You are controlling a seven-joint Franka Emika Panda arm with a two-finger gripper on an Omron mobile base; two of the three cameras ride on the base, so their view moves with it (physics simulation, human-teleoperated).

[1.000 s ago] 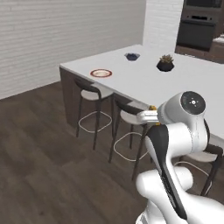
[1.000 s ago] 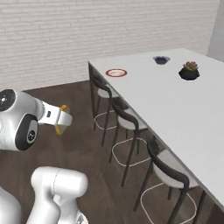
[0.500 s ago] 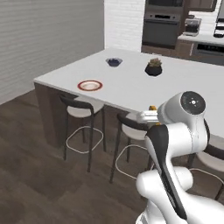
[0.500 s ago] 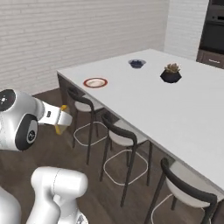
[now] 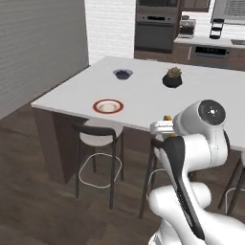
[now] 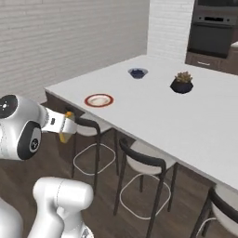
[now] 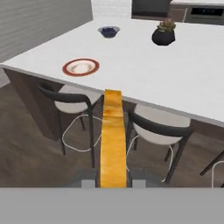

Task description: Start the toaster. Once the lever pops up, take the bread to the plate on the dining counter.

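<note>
My gripper (image 7: 113, 176) is shut on the bread (image 7: 113, 135), an orange-brown crusted slice held edge-on and sticking out ahead of the fingers. From the side the bread (image 6: 65, 136) hangs at the gripper (image 6: 69, 127), in front of the arm and short of the dining counter (image 6: 153, 109). The red-rimmed plate (image 5: 108, 105) lies near the counter's near left corner, plate (image 7: 81, 67) up and left of the bread. The toaster and its lever are out of view.
Dark-backed stools (image 5: 98, 139) (image 6: 142, 162) stand along the counter's near side, between me and the slab. A small dark blue bowl (image 5: 123, 73) and a potted plant (image 5: 172, 78) sit farther back on it. Wall ovens (image 5: 154, 28) are behind.
The whole scene has shifted in both base views: the base has driven and turned, and the counter and plate are closer and more central. The bread stays in the gripper.
</note>
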